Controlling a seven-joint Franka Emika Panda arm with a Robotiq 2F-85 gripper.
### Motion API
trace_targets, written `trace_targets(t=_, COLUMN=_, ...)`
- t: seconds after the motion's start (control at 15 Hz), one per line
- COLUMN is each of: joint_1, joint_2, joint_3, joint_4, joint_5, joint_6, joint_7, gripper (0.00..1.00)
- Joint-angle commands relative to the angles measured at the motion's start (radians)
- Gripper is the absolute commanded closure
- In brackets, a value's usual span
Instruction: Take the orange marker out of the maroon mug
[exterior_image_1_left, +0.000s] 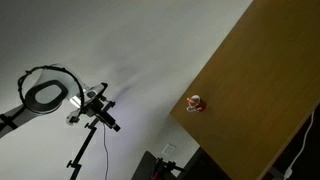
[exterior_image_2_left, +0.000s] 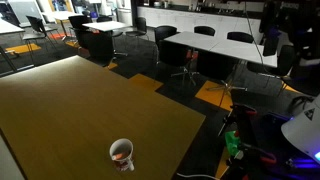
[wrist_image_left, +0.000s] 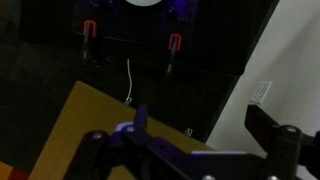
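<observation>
The maroon mug (exterior_image_2_left: 122, 154) stands small on the brown wooden table (exterior_image_2_left: 70, 110), near its edge; it also shows in an exterior view (exterior_image_1_left: 196, 103). The orange marker (exterior_image_2_left: 119, 158) shows as an orange bit inside the mug's pale interior. In the wrist view my gripper (wrist_image_left: 205, 128) is open and empty, its two dark fingers wide apart, above a corner of the table (wrist_image_left: 85, 125). The mug and marker are not in the wrist view. The gripper is well away from the mug.
My arm and its gripper are beside the table. Office tables and chairs (exterior_image_2_left: 200, 45) stand beyond the table's far edge. A dark cabinet with red clamps (wrist_image_left: 130, 35) is behind the table corner.
</observation>
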Motion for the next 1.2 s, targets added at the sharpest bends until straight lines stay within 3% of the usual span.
trace_targets(t=0.0, joint_1=0.006, joint_2=0.001, joint_3=-0.006, joint_4=0.002, joint_5=-0.003, joint_6=-0.002, joint_7=0.003, gripper=0.00)
trace_targets(t=0.8, joint_1=-0.001, joint_2=0.005, joint_3=-0.003, joint_4=0.004, joint_5=-0.019, joint_6=0.022, joint_7=0.005, gripper=0.00)
trace_targets(t=1.13, joint_1=-0.021, joint_2=0.041, joint_3=0.003, joint_4=0.012, joint_5=-0.089, joint_6=0.089, joint_7=0.016, gripper=0.00)
